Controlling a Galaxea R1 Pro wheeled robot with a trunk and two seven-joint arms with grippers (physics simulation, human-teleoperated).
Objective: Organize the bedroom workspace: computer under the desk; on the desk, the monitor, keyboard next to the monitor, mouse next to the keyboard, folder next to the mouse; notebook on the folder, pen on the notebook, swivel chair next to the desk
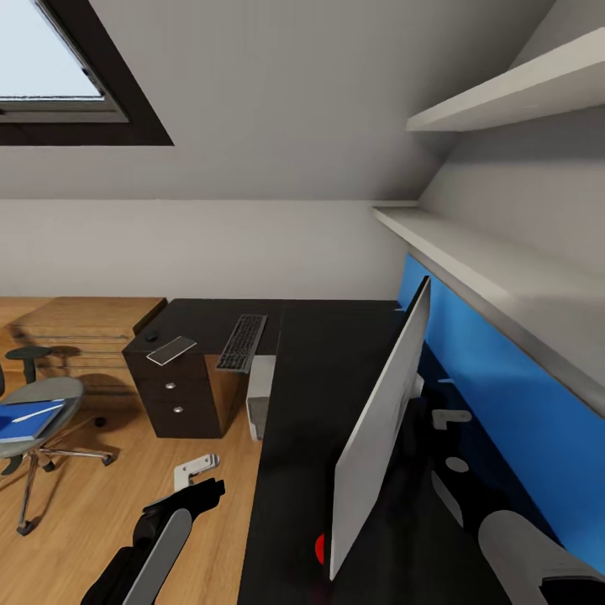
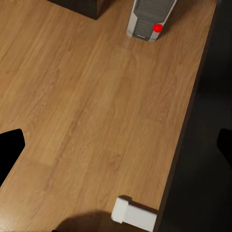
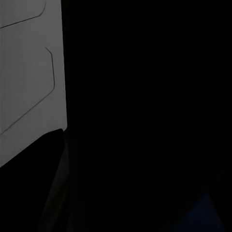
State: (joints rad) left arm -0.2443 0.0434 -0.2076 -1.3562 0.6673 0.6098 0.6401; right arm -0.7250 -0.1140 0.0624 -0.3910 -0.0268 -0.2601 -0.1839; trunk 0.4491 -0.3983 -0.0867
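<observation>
A: Left hand: we log it low over the wooden floor beside the desk, holding nothing. Whether its fingers are spread or pressed together, we cannot tell. Right hand: behind the monitor, close to its back panel; its grip is likewise hidden from us.

B: Monitor, then: standing on the desk, seen edge-on, screen turned away from the blue wall panel. We judge the right hand sits there to steady or turn it.

A: Keyboard: lying across the far desk edge, well apart from the monitor, so not yet placed beside it. Computer: upright on the floor at the desk's edge, partly tucked beneath, as the task wants.

B: Notebook: on the drawer cabinet, with a small dark item near it, possibly the mouse; too small to say.

A: Swivel chair: standing out on the floor, well apart from the desk, carrying the blue folder on its seat. We judge both moves remain outstanding. Pen: not identified.
</observation>
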